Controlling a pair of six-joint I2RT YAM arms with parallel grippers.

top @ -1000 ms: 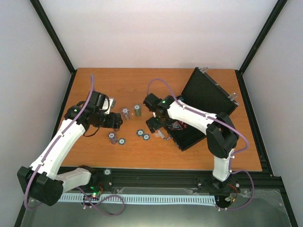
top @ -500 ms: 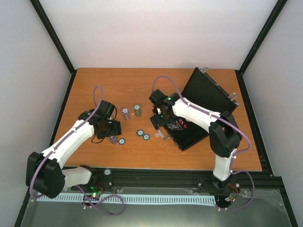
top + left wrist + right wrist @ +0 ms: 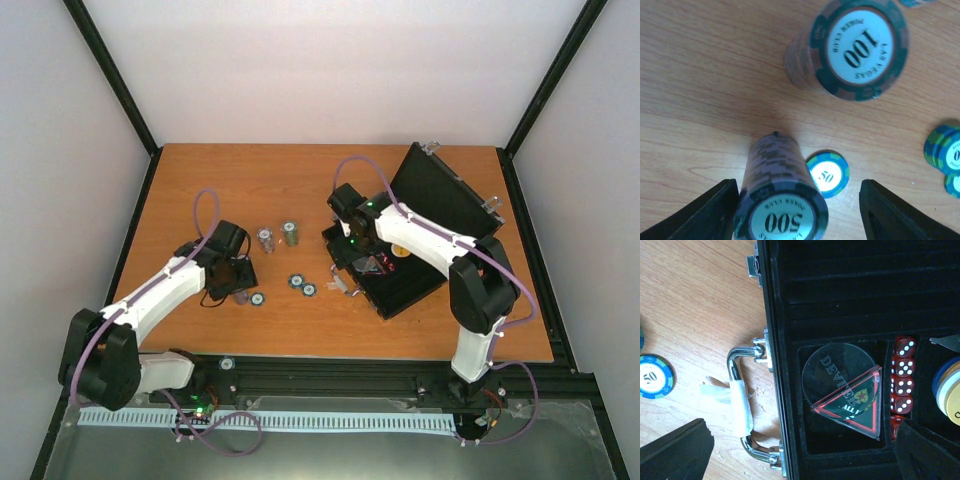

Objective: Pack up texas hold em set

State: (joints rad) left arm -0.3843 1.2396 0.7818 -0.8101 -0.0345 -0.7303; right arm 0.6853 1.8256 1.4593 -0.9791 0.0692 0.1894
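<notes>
The black case lies open at the right, its lid up and its tray toward me. The tray holds a clear dealer disc, a triangular all-in marker, red dice and some chips. My right gripper is open and empty above the tray, beside the silver handle. My left gripper is open around an upright 500 chip stack; the left finger is close to it, the right finger is well apart. A 100 stack stands beyond.
A single 50 chip lies next to the 500 stack. Two more stacks stand mid-table, and flat blue chips lie between the arms. Another 50 chip lies left of the case handle.
My left gripper has moved toward me and come down around the 500 stack. My right gripper has moved right, from the table beside the handle to over the case's tray.
</notes>
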